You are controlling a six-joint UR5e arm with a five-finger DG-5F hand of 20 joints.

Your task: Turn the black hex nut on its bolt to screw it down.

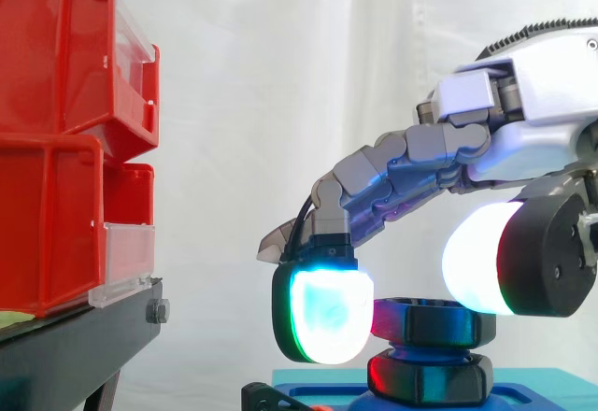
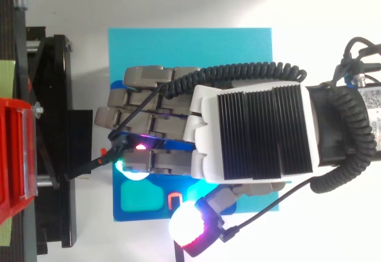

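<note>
The black hex nut (image 1: 425, 320) sits on its bolt above a wider black hex base (image 1: 430, 374), which stands on a blue board (image 1: 528, 392). My hand (image 1: 523, 103) reaches in from the right and arches over the nut with its fingers curled down. A cyan-green glowing fingertip pad (image 1: 322, 313) presses the nut's left side, and the white glowing thumb pad (image 1: 476, 257) sits off its upper right edge, so the nut is not pinched between them. In the top view my hand (image 2: 250, 134) hides the nut and covers the middle of the blue board (image 2: 178, 47).
Stacked red bins (image 1: 65, 131) stand on a black stand (image 1: 75, 346) to the left, a short gap away from the fingers. In the top view the stand (image 2: 53, 125) sits a little left of the blue board's left edge. A white curtain hangs behind.
</note>
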